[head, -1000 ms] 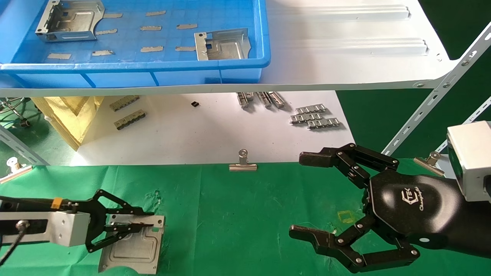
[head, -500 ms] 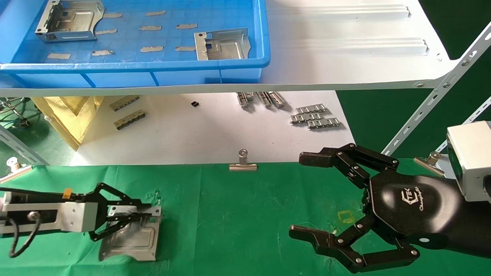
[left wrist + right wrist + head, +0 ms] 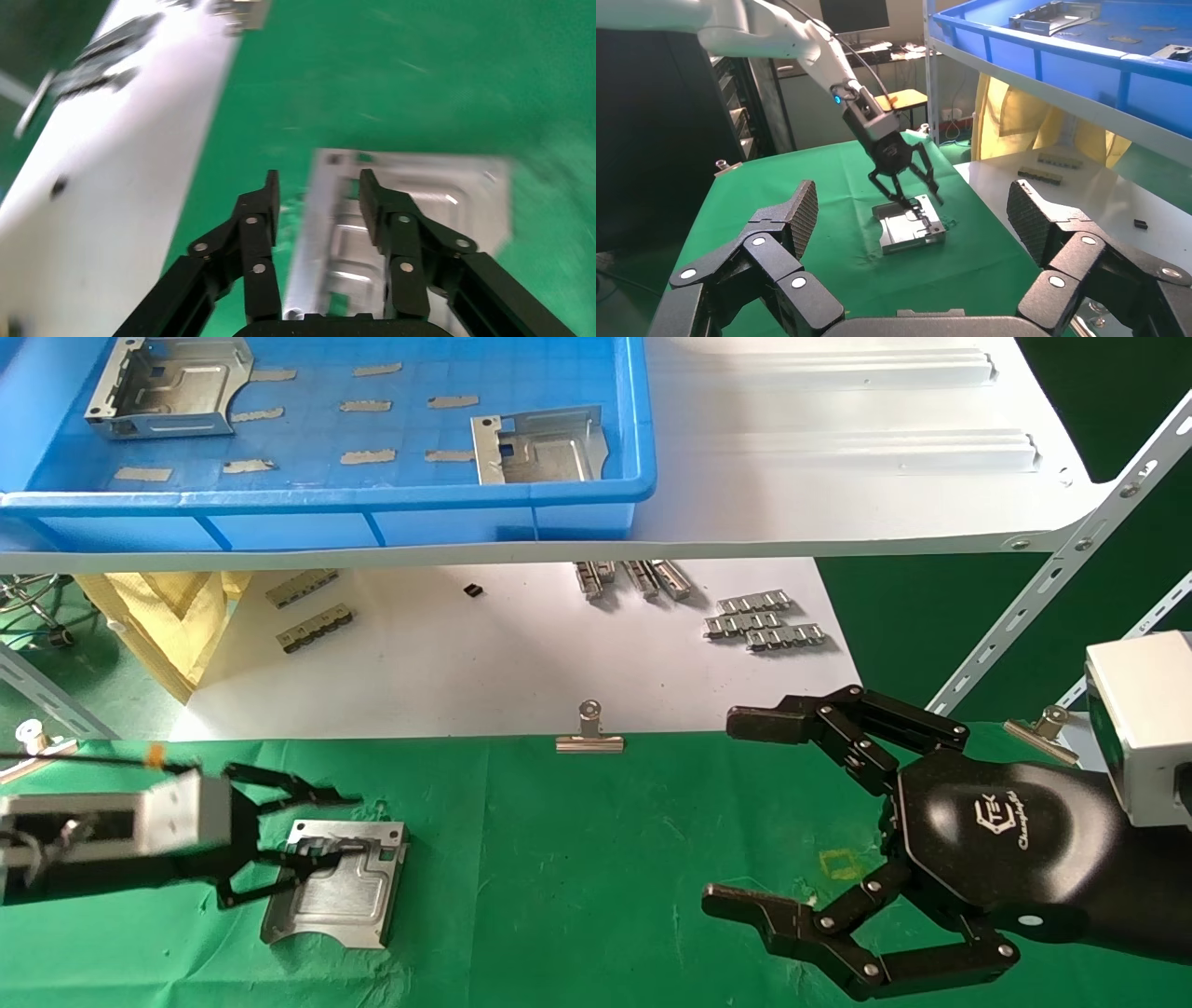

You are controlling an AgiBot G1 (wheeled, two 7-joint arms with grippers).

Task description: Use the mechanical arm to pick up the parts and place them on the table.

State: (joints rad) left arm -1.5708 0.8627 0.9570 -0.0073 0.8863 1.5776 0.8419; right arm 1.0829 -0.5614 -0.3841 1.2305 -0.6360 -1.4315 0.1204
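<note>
One silver part (image 3: 340, 887) lies flat on the green table (image 3: 596, 859) at the front left. My left gripper (image 3: 326, 826) is open just above its far rim, one finger over the plate and one outside the rim, neither touching it. The left wrist view shows that gripper (image 3: 320, 182) straddling the part's folded edge (image 3: 422, 203) with gaps on both sides. From the right wrist view the part (image 3: 909, 226) sits under the left gripper (image 3: 909, 189). Two more parts (image 3: 172, 388) (image 3: 540, 447) rest in the blue bin. My right gripper (image 3: 726, 810) hangs open and empty at the right.
The blue bin (image 3: 326, 500) stands on the white shelf (image 3: 838, 449) above the back of the table. Small ridged strips (image 3: 764, 621) lie on a white sheet (image 3: 512, 654). A binder clip (image 3: 589, 733) holds the cloth's back edge. A yellow bag (image 3: 168, 617) is at back left.
The left gripper carried the part slightly toward the back, opened and let go. The part now lies flat on the cloth. The right arm has not moved.
</note>
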